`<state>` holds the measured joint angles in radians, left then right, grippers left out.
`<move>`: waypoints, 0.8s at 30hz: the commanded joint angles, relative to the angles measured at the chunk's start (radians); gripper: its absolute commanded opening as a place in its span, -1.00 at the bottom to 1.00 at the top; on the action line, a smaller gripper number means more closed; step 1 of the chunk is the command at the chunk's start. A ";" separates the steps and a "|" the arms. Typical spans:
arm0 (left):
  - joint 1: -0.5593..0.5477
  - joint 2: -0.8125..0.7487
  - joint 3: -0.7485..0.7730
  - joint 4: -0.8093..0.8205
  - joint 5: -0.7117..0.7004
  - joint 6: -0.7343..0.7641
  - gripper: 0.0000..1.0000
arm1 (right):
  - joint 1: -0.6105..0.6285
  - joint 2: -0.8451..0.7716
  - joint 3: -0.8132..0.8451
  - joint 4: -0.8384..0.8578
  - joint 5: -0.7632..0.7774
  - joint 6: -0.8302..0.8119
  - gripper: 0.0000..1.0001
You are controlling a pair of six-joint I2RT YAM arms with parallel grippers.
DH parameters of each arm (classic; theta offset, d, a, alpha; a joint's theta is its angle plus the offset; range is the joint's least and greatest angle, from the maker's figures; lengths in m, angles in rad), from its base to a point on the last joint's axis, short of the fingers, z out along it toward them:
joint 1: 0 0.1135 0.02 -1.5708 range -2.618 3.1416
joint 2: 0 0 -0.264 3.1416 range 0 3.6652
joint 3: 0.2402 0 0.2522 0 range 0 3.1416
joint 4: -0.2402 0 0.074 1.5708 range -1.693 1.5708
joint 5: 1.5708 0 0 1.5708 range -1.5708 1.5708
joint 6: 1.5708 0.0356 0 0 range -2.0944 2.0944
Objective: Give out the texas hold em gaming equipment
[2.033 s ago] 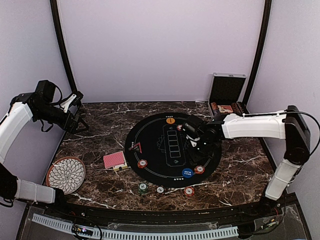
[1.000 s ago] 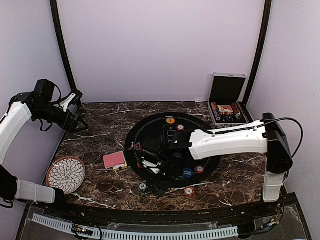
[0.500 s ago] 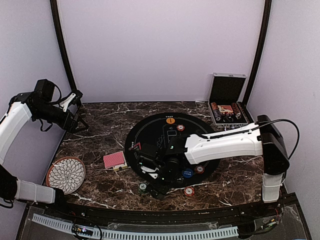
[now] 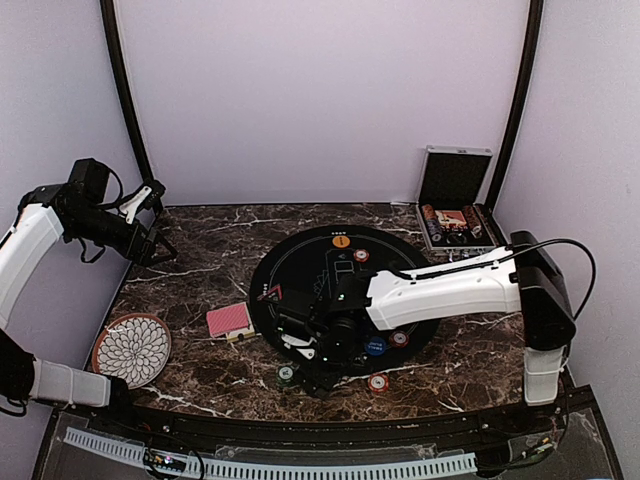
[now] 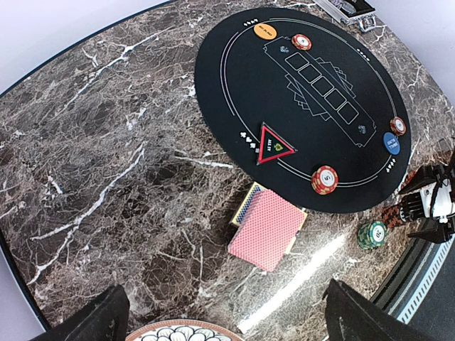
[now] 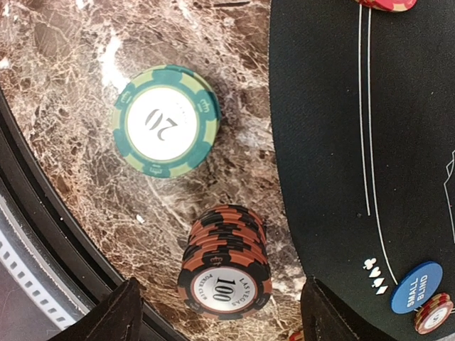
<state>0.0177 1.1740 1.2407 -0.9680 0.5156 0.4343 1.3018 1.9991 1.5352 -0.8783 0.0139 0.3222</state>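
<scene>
My right gripper [image 4: 322, 370] is open at the table's front edge. In the right wrist view [image 6: 222, 285] its fingers stand either side of an orange-and-black "100" chip stack [image 6: 226, 266], apart from it. A green "20" chip stack [image 6: 166, 121] lies just beyond; it also shows in the top view [image 4: 286, 375]. The red-backed cards [image 4: 229, 320] lie on their box left of the black mat [image 4: 300, 262]. On the mat are the orange button [image 4: 341, 241], the blue button [image 4: 375, 346] and red chips [image 4: 399, 339]. My left gripper [image 4: 150, 238] is open and empty, high at the far left.
The flower-patterned plate [image 4: 131, 349] sits front left. The open chip case [image 4: 455, 205] stands at the back right. A red-edged triangle marker [image 5: 274, 144] lies on the mat's left side. Another red chip [image 4: 378, 381] lies off the mat by the front edge.
My right arm has swung from the mat's right side across to the front edge and come down over the 100 chip stack. The left arm has not moved.
</scene>
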 commanded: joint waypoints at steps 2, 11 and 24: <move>0.003 -0.023 0.014 -0.023 0.009 0.014 0.98 | 0.008 0.028 0.014 0.016 0.006 -0.005 0.51; 0.003 -0.024 0.013 -0.022 0.007 0.015 0.98 | 0.007 0.045 0.038 0.020 0.015 -0.008 0.32; 0.004 -0.026 0.009 -0.017 0.003 0.014 0.97 | 0.007 0.032 0.037 0.024 0.032 -0.001 -0.09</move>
<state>0.0177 1.1740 1.2407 -0.9680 0.5144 0.4347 1.3018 2.0365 1.5501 -0.8677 0.0257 0.3168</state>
